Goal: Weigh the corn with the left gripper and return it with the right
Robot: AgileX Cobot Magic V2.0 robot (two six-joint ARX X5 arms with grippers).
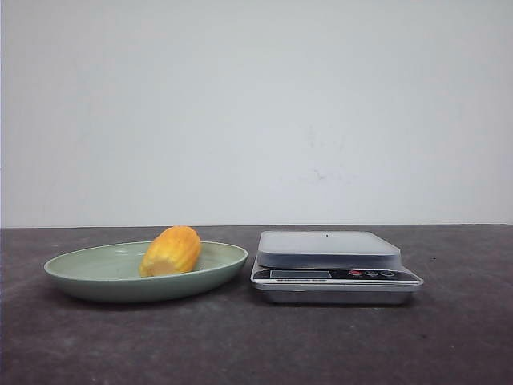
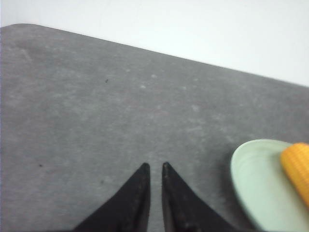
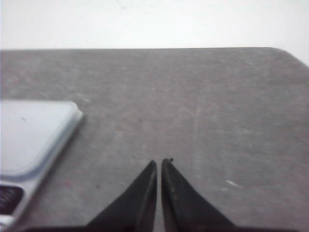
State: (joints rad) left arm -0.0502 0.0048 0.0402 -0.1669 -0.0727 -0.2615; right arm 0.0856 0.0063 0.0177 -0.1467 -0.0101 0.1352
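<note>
Front view, corn (image 1: 171, 251) lying in green plate (image 1: 88, 271) beside kitchen scale (image 1: 337, 268) on dark counter (image 1: 256, 345), left gripper (image 2: 154, 167) fingers nearly closed, empty, plate and corn beside them, right gripper (image 3: 160, 163) fingers nearly closed, empty, near scale.

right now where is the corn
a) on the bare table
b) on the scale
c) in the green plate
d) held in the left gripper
c: the corn lies in the green plate, left of the scale, whose top is bare; the left gripper holds nothing.
</note>
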